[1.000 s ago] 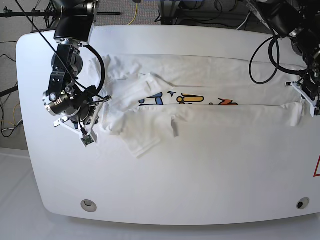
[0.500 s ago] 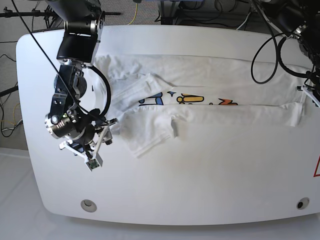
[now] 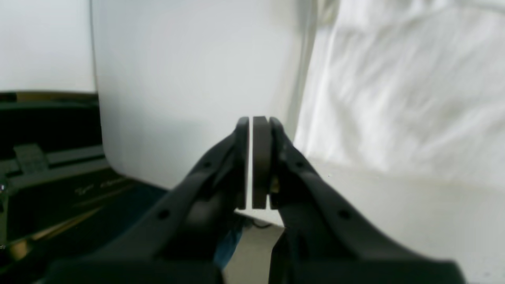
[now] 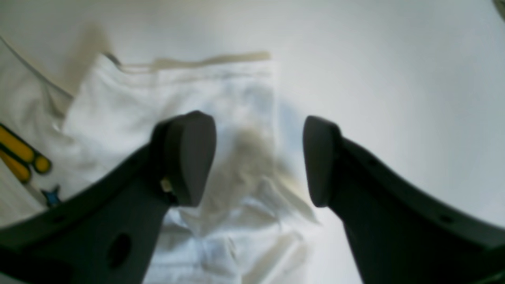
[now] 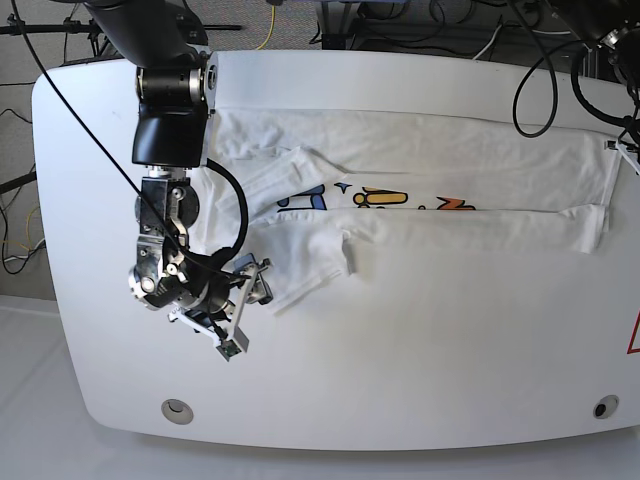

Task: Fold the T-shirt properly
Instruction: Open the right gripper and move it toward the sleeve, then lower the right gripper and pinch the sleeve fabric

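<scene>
The white T-shirt (image 5: 420, 175) lies lengthwise across the table (image 5: 400, 350), its front strip folded over so that only part of the coloured print (image 5: 380, 198) shows. My right gripper (image 5: 255, 283) hangs open just off the folded sleeve (image 5: 300, 270). In the right wrist view the right gripper (image 4: 254, 161) holds nothing, with the T-shirt sleeve (image 4: 177, 90) below its spread fingers. In the left wrist view my left gripper (image 3: 254, 122) is shut and empty, above the table (image 3: 177, 79) near its edge, with the T-shirt (image 3: 394, 98) to its right.
Black cables (image 5: 530, 100) loop over the table's back right corner. Two round holes (image 5: 177, 409) (image 5: 603, 407) sit in the front corners. Dark equipment (image 3: 47, 157) lies below the table's edge in the left wrist view.
My right gripper has opened, let go of the cloth and moved toward the table's front. The left arm has drawn back off the hem corner toward the right edge.
</scene>
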Tool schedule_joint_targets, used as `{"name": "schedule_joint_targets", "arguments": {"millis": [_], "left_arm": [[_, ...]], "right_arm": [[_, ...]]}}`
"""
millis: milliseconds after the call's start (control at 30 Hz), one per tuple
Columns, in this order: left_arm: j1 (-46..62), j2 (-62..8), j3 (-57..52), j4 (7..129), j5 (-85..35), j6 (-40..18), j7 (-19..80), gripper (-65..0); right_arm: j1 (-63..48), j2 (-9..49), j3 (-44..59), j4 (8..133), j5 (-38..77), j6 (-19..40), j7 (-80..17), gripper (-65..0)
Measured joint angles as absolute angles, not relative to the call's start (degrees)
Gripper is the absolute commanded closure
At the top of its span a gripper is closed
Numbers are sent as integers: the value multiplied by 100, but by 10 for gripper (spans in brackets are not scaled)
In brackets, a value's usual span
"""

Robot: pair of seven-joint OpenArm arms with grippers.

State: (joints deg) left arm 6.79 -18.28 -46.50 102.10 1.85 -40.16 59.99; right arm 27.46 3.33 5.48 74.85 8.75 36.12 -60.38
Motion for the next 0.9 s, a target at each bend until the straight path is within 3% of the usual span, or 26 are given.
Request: {"name": "schedule_joint_targets", "arguments": {"millis": [900], "left_arm": [[886, -1782, -4936, 10213, 189, -4014, 5996, 0]], "right_arm": [[3232, 530, 519, 4633, 764, 3638, -3573, -328]]}}
